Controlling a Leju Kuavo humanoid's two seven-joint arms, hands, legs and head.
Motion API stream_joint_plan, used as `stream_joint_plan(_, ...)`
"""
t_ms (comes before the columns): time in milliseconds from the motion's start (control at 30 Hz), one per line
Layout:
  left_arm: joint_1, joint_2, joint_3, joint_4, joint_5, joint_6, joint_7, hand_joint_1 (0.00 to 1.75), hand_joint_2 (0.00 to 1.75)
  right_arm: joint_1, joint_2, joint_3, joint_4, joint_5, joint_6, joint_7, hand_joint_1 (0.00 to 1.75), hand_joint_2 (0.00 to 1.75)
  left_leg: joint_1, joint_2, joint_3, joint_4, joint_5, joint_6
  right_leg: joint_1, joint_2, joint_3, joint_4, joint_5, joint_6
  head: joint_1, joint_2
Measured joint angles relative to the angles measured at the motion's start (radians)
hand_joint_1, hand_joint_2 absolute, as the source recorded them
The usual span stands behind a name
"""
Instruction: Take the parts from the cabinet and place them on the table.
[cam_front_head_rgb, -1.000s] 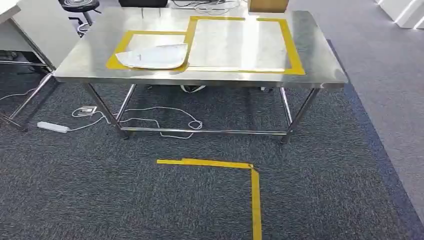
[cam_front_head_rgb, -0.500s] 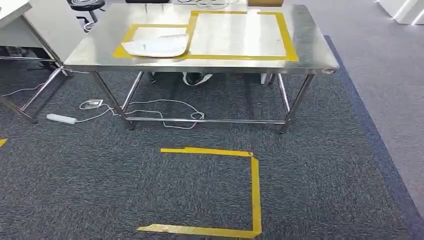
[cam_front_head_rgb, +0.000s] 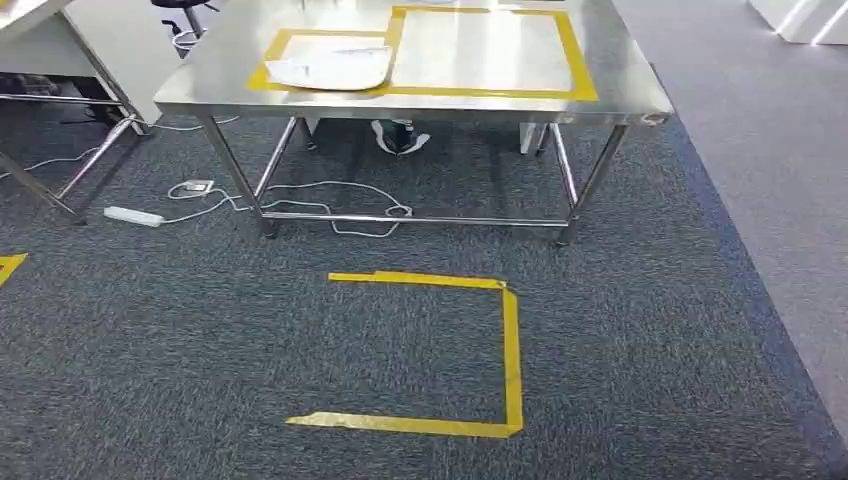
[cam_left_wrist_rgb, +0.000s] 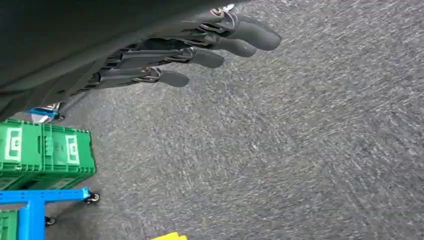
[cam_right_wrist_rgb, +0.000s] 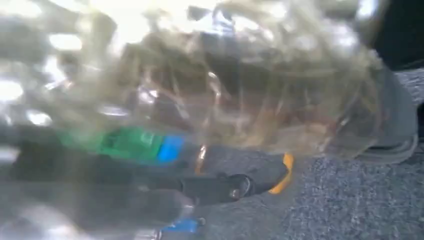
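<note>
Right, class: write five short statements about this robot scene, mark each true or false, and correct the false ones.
1. A white part lies on the steel table inside the smaller yellow-taped frame. True.
2. The larger taped frame also holds a part. False: it is bare.
3. The left hand grips a green crate. False: its fingers hang straight over the carpet, holding nothing; the green crate stands apart on the floor.
4. The right hand holds a clear plastic bag. True.
5. Yellow tape marks the carpet in front of the table. True.
</note>
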Motion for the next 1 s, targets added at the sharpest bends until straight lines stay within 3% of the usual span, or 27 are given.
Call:
stream_joint_plan(33,-0.002,-0.002,-0.005,0.003,0.002,0.0,-0.001,0.0,0.0,-0.005,-0.002,-0.002,0.0,0.0,0.0,0.0,0.0,0.0,-0.001,0.002,-0.006,0.001,0.016,-0.007,-0.002,0.0,0.018,-0.061,-0.027,-0.006,-0.001,0.0)
stream_joint_plan(100,-0.005,-0.001,-0.011,0.008,0.011,0.0,-0.004,0.0,0.0,-0.002,-0.002,-0.003,0.0,0.0,0.0,-0.021,0.0,0.0,0.003,0.004,-0.012,-0.01,0.045,-0.02,0.004,0.002,-0.001,-0.049,-0.016,-0.019,-0.001,0.0)
stream_joint_plan(133,-0.005,0.0,-0.014,0.013,0.02,0.0,-0.008,0.0,0.0,0.003,-0.002,-0.003,-0.001,0.0,0.0,-0.02,0.0,0.0,0.004,0.002,-0.016,-0.012,0.051,-0.026,-0.002,0.0,-0.012,-0.052,0.003,-0.027,-0.001,0.0)
stream_joint_plan(167,-0.004,0.0,-0.019,0.017,0.023,0.0,-0.011,0.0,0.0,0.004,-0.002,-0.003,-0.001,0.0,0.0,-0.019,0.0,0.0,0.007,-0.001,-0.022,0.002,0.005,-0.033,-0.003,-0.006,-0.025,-0.051,0.014,-0.033,-0.002,0.0)
stream_joint_plan(200,-0.003,0.0,-0.021,0.019,0.029,0.0,-0.013,0.0,0.0,0.005,-0.002,-0.003,-0.001,0.0,-0.001,-0.019,0.0,0.0,0.008,-0.002,-0.033,0.044,-0.071,-0.038,-0.002,-0.007,-0.04,-0.049,0.028,-0.044,-0.002,0.0)
stream_joint_plan(233,-0.003,0.0,-0.024,0.022,0.03,0.0,-0.014,0.0,0.0,0.008,-0.002,-0.003,-0.001,0.0,-0.001,-0.016,0.0,0.0,0.008,-0.002,-0.044,0.115,-0.143,-0.043,-0.002,-0.008,-0.056,-0.048,0.041,-0.045,-0.008,0.0)
stream_joint_plan(267,-0.006,0.0,-0.027,0.025,0.03,0.0,-0.016,0.0,0.0,0.009,-0.002,-0.003,-0.002,0.0,-0.001,-0.016,0.0,0.0,0.008,-0.002,-0.054,0.194,-0.195,-0.047,-0.002,-0.011,-0.074,-0.043,0.053,-0.045,-0.005,0.0)
stream_joint_plan(300,-0.009,0.0,-0.031,0.028,0.032,0.0,-0.017,0.0,0.0,0.009,-0.002,-0.003,-0.002,0.0,-0.001,-0.016,0.0,0.0,0.008,-0.002,-0.059,0.261,-0.215,-0.05,-0.001,-0.012,-0.095,-0.037,0.064,-0.045,-0.007,0.0)
stream_joint_plan(333,-0.011,-0.001,-0.034,0.03,0.033,0.0,-0.018,0.0,0.0,0.009,-0.002,-0.003,-0.002,0.0,-0.002,-0.016,0.0,0.0,0.009,-0.002,-0.053,0.302,-0.197,-0.052,-0.001,-0.013,-0.118,-0.028,0.074,-0.044,-0.008,0.0)
stream_joint_plan(367,-0.013,-0.001,-0.036,0.033,0.035,0.0,-0.019,0.0,0.0,0.009,-0.002,-0.003,-0.002,0.0,-0.002,-0.016,0.0,0.0,0.01,-0.002,-0.028,0.305,-0.155,-0.051,-0.001,-0.014,-0.143,-0.015,0.084,-0.042,-0.008,0.0)
stream_joint_plan(400,-0.014,-0.001,-0.037,0.035,0.037,0.0,-0.021,0.0,0.0,0.009,-0.002,-0.004,-0.002,0.0,-0.002,-0.016,0.0,0.0,0.01,-0.002,0.006,0.276,-0.115,-0.049,-0.001,-0.015,-0.158,-0.003,0.091,-0.04,-0.008,0.0)
stream_joint_plan(433,-0.015,-0.001,-0.038,0.037,0.039,0.0,-0.024,0.0,0.0,0.009,-0.002,-0.004,-0.002,0.0,-0.003,-0.016,0.0,0.0,0.01,-0.003,0.058,0.217,-0.097,-0.045,-0.001,-0.014,-0.177,0.008,0.098,-0.037,-0.008,0.0)
stream_joint_plan(467,-0.018,-0.001,-0.039,0.039,0.04,0.0,-0.028,0.0,0.0,0.008,-0.002,-0.005,-0.002,0.0,-0.003,-0.016,0.0,0.0,0.01,-0.006,0.127,0.131,-0.112,-0.04,-0.001,-0.014,-0.191,0.022,0.105,-0.034,-0.008,0.0)
stream_joint_plan(500,-0.021,0.0,-0.04,0.04,0.045,0.0,-0.031,0.0,0.0,0.009,-0.002,-0.008,-0.002,0.0,-0.003,-0.016,0.0,0.0,0.008,-0.008,0.194,0.045,-0.149,-0.036,0.005,-0.013,-0.204,0.033,0.107,-0.03,-0.01,0.0)
stream_joint_plan(533,-0.025,-0.001,-0.041,0.043,0.047,0.0,-0.034,0.0,0.0,0.009,-0.002,-0.008,-0.002,0.0,-0.005,-0.016,0.0,0.0,0.006,-0.009,0.212,-0.002,-0.173,-0.026,0.006,-0.014,-0.213,0.04,0.11,-0.025,-0.008,0.0)
stream_joint_plan(567,-0.028,-0.001,-0.042,0.045,0.047,0.0,-0.037,0.0,0.0,0.008,-0.002,-0.008,-0.003,0.0,-0.005,-0.016,0.0,0.0,0.006,-0.009,0.205,-0.02,-0.188,-0.017,0.007,-0.014,-0.225,0.046,0.119,-0.018,-0.009,0.0)
stream_joint_plan(633,-0.025,-0.003,-0.044,0.051,0.049,0.0,-0.038,0.0,0.0,0.01,-0.003,-0.01,-0.004,0.0,-0.005,-0.019,0.0,0.0,0.009,-0.008,0.192,-0.022,-0.173,0.001,0.007,-0.013,-0.235,0.043,0.133,-0.009,-0.01,0.0)
stream_joint_plan(667,-0.027,-0.003,-0.045,0.053,0.049,0.0,-0.039,0.0,0.0,0.013,-0.004,-0.01,-0.004,0.0,-0.006,-0.02,0.0,0.0,0.011,-0.003,0.184,-0.023,-0.163,0.009,0.003,-0.007,-0.243,0.056,0.119,-0.001,-0.008,0.0)
stream_joint_plan(700,-0.027,-0.003,-0.045,0.054,0.049,0.0,-0.039,0.0,0.0,0.014,-0.005,-0.01,-0.005,0.0,-0.006,-0.019,0.0,0.0,0.011,-0.002,0.172,-0.023,-0.155,0.017,0.002,-0.002,-0.268,0.095,0.077,0.006,-0.001,0.0)
stream_joint_plan(767,-0.027,-0.006,-0.048,0.056,0.049,0.0,-0.04,0.0,0.0,0.016,-0.005,-0.01,-0.006,0.0,-0.006,-0.018,0.0,0.0,0.01,-0.001,0.148,-0.022,-0.136,0.018,-0.003,0.001,-0.328,0.254,-0.017,0.014,0.002,0.0)
stream_joint_plan(800,-0.027,-0.007,-0.05,0.058,0.049,0.0,-0.04,0.0,0.0,0.016,-0.005,-0.01,-0.006,0.0,-0.006,-0.018,0.0,0.0,0.009,0.0,0.138,-0.021,-0.128,0.017,-0.005,0.001,-0.348,0.318,-0.046,0.016,0.001,0.0)
stream_joint_plan(833,-0.027,-0.008,-0.051,0.061,0.049,0.0,-0.04,0.0,0.0,0.016,-0.005,-0.01,-0.006,0.0,-0.006,-0.018,0.0,0.0,0.009,0.001,0.127,-0.02,-0.12,0.016,-0.006,0.001,-0.35,0.352,-0.058,0.017,0.001,0.0)
stream_joint_plan(867,-0.027,-0.008,-0.052,0.062,0.049,0.0,-0.04,0.0,0.0,0.017,-0.005,-0.01,-0.006,0.0,-0.006,-0.018,0.0,0.0,0.009,0.001,0.12,-0.02,-0.114,0.015,-0.007,0.0,-0.327,0.333,-0.045,0.017,0.002,0.0)
stream_joint_plan(900,-0.027,-0.009,-0.053,0.063,0.049,0.0,-0.04,0.0,0.0,0.019,-0.005,-0.01,-0.006,0.0,-0.006,-0.018,0.0,0.0,0.01,0.001,0.116,-0.02,-0.11,0.013,-0.008,0.0,-0.282,0.274,-0.018,0.017,0.002,0.0)
stream_joint_plan(967,-0.028,-0.011,-0.055,0.063,0.049,0.0,-0.04,0.0,0.0,0.018,-0.005,-0.011,-0.006,0.0,-0.006,-0.018,0.0,0.0,0.01,0.001,0.114,-0.019,-0.102,0.006,-0.01,0.0,-0.146,0.072,0.051,0.011,0.002,0.0)
stream_joint_plan(1000,-0.029,-0.011,-0.055,0.064,0.049,0.0,-0.04,0.0,0.0,0.015,-0.005,-0.012,-0.006,0.0,-0.006,-0.018,0.0,0.0,0.005,0.001,0.112,-0.017,-0.099,0.0,-0.009,-0.001,-0.114,0.007,0.038,0.007,0.002,0.0)
